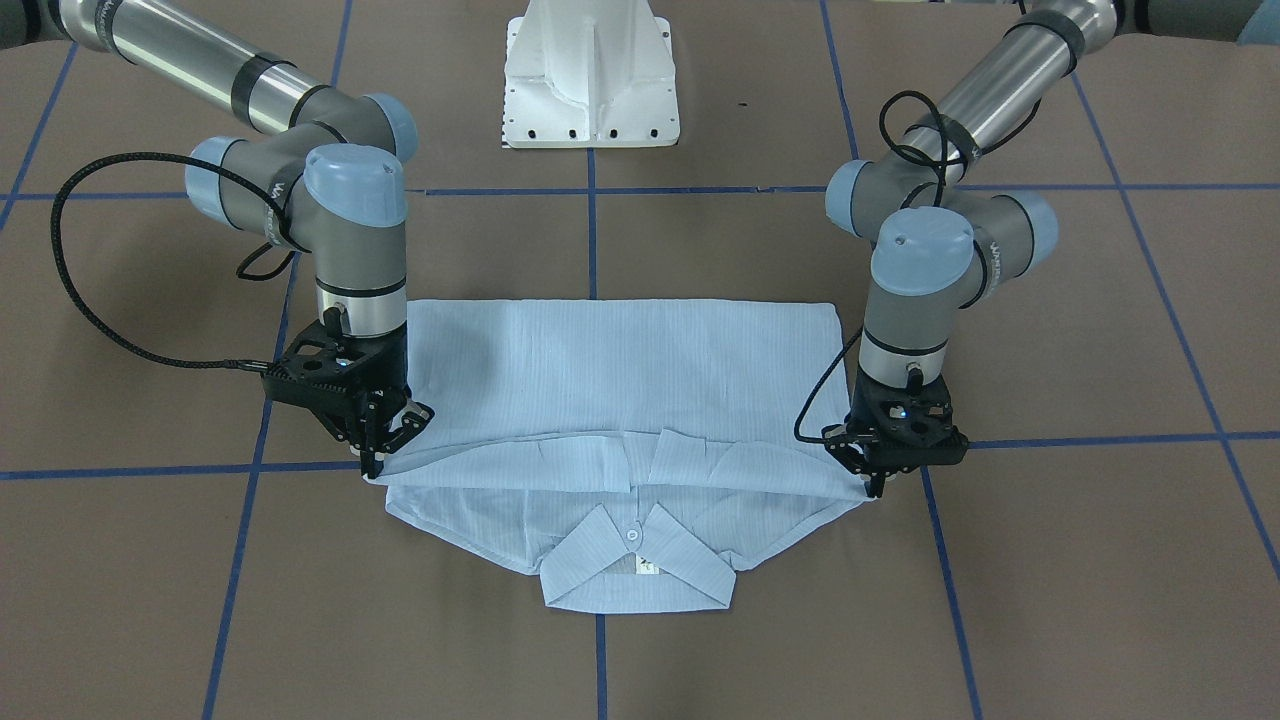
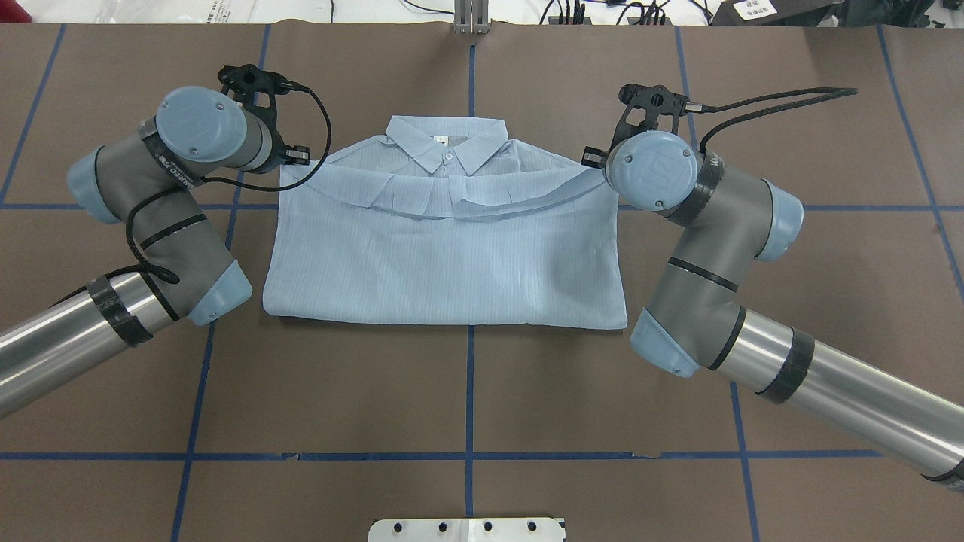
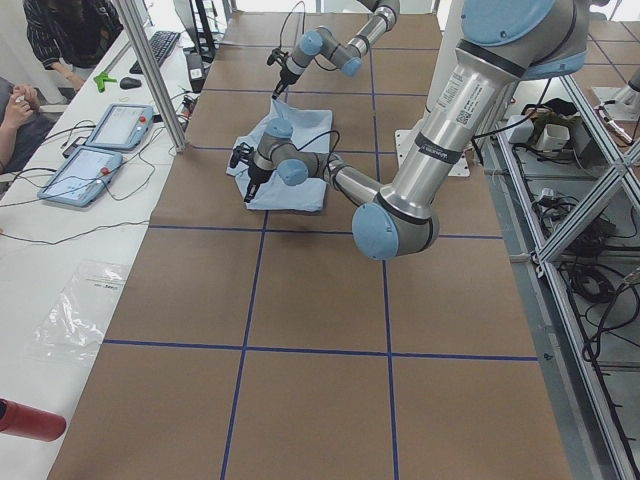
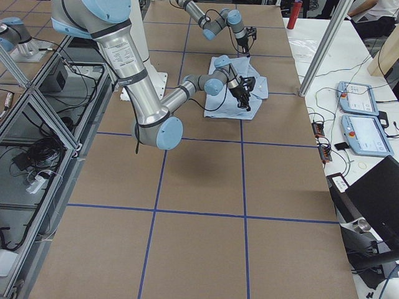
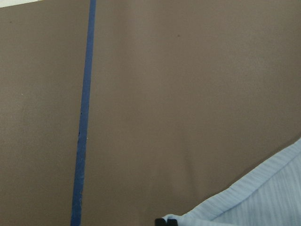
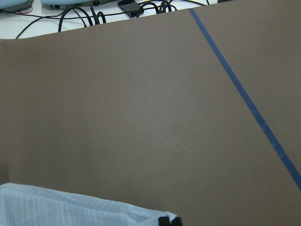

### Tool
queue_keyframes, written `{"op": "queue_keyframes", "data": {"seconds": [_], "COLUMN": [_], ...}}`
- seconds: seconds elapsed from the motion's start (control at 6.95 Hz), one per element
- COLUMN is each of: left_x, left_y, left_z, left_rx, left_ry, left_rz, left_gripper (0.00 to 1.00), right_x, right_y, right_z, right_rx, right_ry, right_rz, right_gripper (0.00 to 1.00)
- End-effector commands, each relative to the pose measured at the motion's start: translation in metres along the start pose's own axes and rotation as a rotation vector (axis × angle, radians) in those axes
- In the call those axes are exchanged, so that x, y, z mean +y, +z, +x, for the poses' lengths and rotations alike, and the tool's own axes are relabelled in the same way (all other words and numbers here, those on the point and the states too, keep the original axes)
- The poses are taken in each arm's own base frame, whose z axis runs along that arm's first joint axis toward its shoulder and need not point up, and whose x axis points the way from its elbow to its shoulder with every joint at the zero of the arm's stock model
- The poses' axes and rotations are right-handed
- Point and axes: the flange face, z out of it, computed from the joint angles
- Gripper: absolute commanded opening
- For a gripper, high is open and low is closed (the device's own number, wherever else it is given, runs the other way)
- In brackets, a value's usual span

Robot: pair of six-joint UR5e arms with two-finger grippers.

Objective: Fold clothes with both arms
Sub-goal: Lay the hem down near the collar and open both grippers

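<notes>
**A:** Where is the shirt, and why does it lie like this?

**B:** The shirt (image 1: 620, 370) lies flat in the middle of the surface (image 1: 1050, 560). Its collar (image 1: 690, 565) points away from the robot. The lower half is folded up over the chest, so the doubled edge is on the robot's side. The free edge ends just before the collar, which is not covered.

**A:** Why are the tools at the two ends of that free edge?

**B:** I judge that each one holds one corner of the top layer, so the cloth travels as one line and does not twist. The left tool (image 1: 876, 487) is closed on the corner at its side. The right tool (image 1: 374, 465) pinches the other corner in the same way. Between them the edge hangs in a soft curve with some small pleats, so the cloth is not pulled fully tight.

**A:** How do the arms stand?

**B:** The left arm (image 2: 173, 158) and the right arm (image 2: 678, 181) are almost mirror images. Each reaches forward beside the shirt with the elbow bent outward. The last joint points down at a slant, so each tool is tilted with its tips low, a little above the surface. Each wrist camera shows only a small piece of cloth at the bottom and bare brown surface beyond it.

**A:** Is this fold finished?

**B:** Nearly, I think. Both corners are just above their place, but not yet released.
</notes>
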Motion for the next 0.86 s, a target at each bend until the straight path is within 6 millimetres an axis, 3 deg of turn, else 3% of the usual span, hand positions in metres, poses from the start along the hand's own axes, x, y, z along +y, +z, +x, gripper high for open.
{"op": "queue_keyframes", "data": {"seconds": [0.0, 0.14, 0.43, 0.58, 0.72], "left_x": [-0.001, 0.0, 0.052, 0.081, 0.124], "left_y": [-0.008, -0.032, -0.081, -0.095, -0.098], "left_z": [-0.001, -0.008, -0.047, -0.054, -0.028], "left_rx": [0.052, 0.106, 0.209, 0.226, 0.256], "left_ry": [0.056, 0.093, 0.093, 0.04, -0.004], "left_rz": [0.034, 0.068, 0.003, -0.024, -0.078], "left_gripper": [1.0, 1.0, 1.0, 1.0, 1.0], "right_x": [-0.002, 0.0, 0.001, 0.001, 0.002], "right_y": [-0.002, -0.012, -0.037, -0.039, -0.04], "right_z": [-0.002, -0.006, -0.002, -0.001, -0.002], "right_rx": [-0.006, -0.034, -0.096, -0.099, -0.102], "right_ry": [-0.014, -0.039, -0.051, -0.051, -0.05], "right_rz": [0.0, -0.039, -0.1, -0.1, -0.099], "right_gripper": [0.99, 1.0, 1.0, 1.0, 1.0]}}
